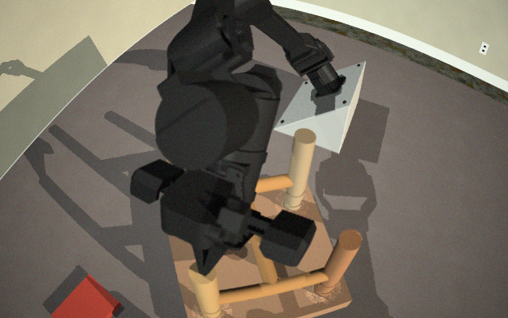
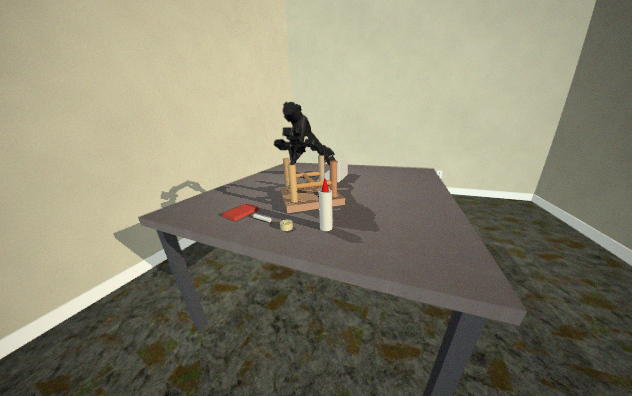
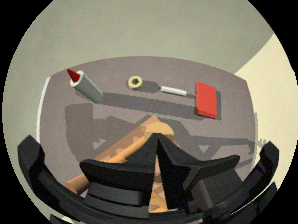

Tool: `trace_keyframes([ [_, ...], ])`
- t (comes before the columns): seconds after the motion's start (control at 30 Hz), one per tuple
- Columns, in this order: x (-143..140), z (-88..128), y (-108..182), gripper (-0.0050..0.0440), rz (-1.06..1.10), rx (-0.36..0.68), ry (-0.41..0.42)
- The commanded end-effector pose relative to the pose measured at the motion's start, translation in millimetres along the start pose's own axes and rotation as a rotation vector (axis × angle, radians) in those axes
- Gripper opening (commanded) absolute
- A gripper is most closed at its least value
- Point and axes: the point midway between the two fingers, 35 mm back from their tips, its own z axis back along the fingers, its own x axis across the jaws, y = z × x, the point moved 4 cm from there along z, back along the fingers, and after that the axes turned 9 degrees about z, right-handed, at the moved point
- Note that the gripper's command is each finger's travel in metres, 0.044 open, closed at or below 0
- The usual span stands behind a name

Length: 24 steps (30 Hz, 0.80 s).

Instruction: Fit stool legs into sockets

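Clenched gripper point(image 1: 204, 273) point(image 2: 293, 163) point(image 3: 156, 136), empty, at round yellow leg point(image 1: 206, 293) point(image 2: 293, 184) point(image 3: 159, 131); flat wood-brown seat point(image 1: 297, 297) point(image 2: 315, 204) beneath; smooth red block point(image 1: 86, 299) point(image 2: 240, 212) point(image 3: 206, 100) well apart.

Matt wood-look legs point(image 1: 301, 169) point(image 2: 334, 177); matt black plastic-look gripper point(image 1: 206, 265) point(image 2: 294, 161) point(image 3: 156, 136).

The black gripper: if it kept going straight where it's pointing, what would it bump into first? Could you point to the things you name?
Most likely the top end of the pale yellow leg point(image 1: 208, 291) point(image 2: 293, 185) point(image 3: 160, 131), right by the gripper's closed tips point(image 1: 205, 272) point(image 2: 293, 162) point(image 3: 158, 136); whether they already touch is unclear.
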Motion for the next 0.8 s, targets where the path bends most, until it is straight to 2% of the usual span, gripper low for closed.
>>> trace_keyframes([
  [0.0,-2.6,-6.2,3.8,0.0,0.002,0.014,0.0],
  [0.77,-2.3,-8.6,5.2,0.0,0.002,0.014,0.0],
])
